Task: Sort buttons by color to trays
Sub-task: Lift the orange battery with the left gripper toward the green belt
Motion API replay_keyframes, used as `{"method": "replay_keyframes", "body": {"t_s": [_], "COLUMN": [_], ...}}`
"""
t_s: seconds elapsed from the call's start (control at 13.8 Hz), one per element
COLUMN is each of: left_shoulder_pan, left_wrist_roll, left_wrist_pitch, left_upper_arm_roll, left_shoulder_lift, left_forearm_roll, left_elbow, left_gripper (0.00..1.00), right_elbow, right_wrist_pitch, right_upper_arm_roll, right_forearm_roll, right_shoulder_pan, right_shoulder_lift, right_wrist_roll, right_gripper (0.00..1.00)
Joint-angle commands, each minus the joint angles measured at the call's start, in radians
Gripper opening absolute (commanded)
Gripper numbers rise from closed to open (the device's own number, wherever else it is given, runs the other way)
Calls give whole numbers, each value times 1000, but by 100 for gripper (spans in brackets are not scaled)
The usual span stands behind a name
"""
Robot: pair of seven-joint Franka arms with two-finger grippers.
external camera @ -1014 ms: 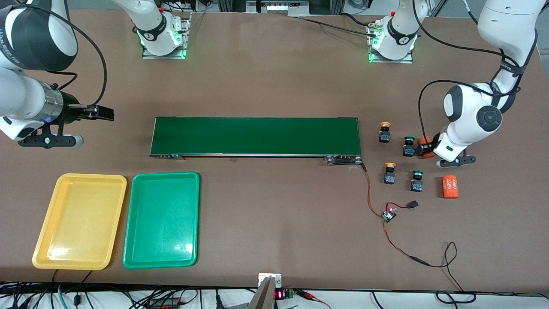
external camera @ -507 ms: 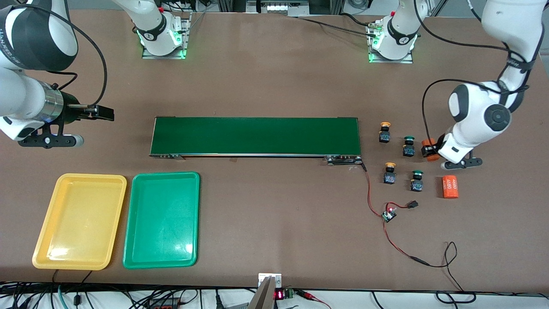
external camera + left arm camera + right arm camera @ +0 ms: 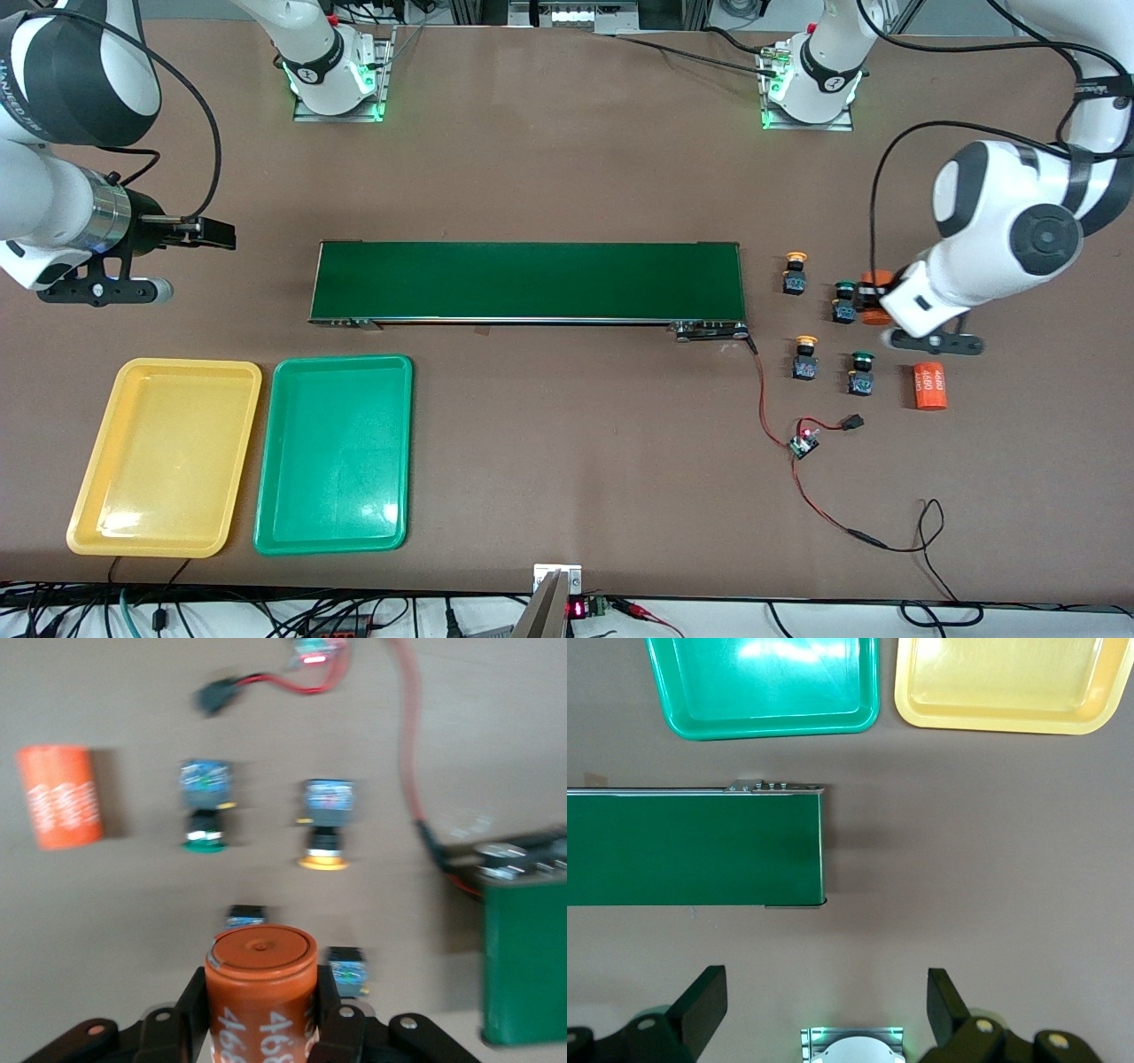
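A brown tabletop [image 3: 567,159] carries a long dark-green conveyor belt [image 3: 527,281] at its middle.

The left end effector [image 3: 261,1014] hangs in the air at the left arm's end of the tabletop, pinching an orange cylinder [image 3: 262,988] printed "4680" level between its 2 fingers. In the front view this held cylinder [image 3: 873,292] shows just beside a green-capped button [image 3: 844,302]. Below and around the left end effector sit all 4 buttons: that green one, a yellow-capped button [image 3: 795,273] between it and the belt's end, and, nearer the front camera, a second yellow-capped button [image 3: 804,358] and a second green-capped button [image 3: 860,372]. A second orange cylinder [image 3: 928,386] lies on its side near the left end effector, beside the second green button. A small circuit board [image 3: 803,443] with red wires lies nearer the front camera than the buttons.

The right end effector [image 3: 824,1005] waits with its fingers spread wide, empty, above the tabletop at the right arm's end of the belt. Well apart from it, nearer the front camera, lie the yellow tray [image 3: 97,496] and the green tray [image 3: 283,505], side by side and holding nothing.
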Motion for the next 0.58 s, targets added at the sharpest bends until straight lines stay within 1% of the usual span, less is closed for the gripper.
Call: {"method": "replay_keyframes", "body": {"t_s": [0.0, 0.14, 0.29, 0.36, 0.51], "left_shoulder_pan": [9, 1, -2, -3, -23], "left_wrist_roll": [104, 155, 260, 337, 496], "left_wrist_pitch": [-31, -30, -17, -13, 68], "left_upper_arm_roll": [-111, -200, -289, -318, -364], "left_shoulder_lift": [22, 70, 123, 157, 179], "left_forearm_roll": [3, 2, 4, 6, 10], "left_elbow": [24, 31, 45, 62, 62], "left_gripper": [31, 31, 30, 29, 29], "right_elbow": [0, 0, 0, 0, 0], "right_wrist_pitch": [-12, -12, -12, -12, -12], "right_upper_arm_roll": [-1, -1, -1, -1, -1], "right_forearm_roll": [15, 15, 15, 15, 15], "right_shoulder_pan": [-3, -3, -3, -3, -5], "right_shoulder_lift": [-7, -7, -7, -7, -6], "right_wrist_roll": [-12, -12, -12, -12, -12], "right_gripper": [100, 100, 100, 100, 100]}}
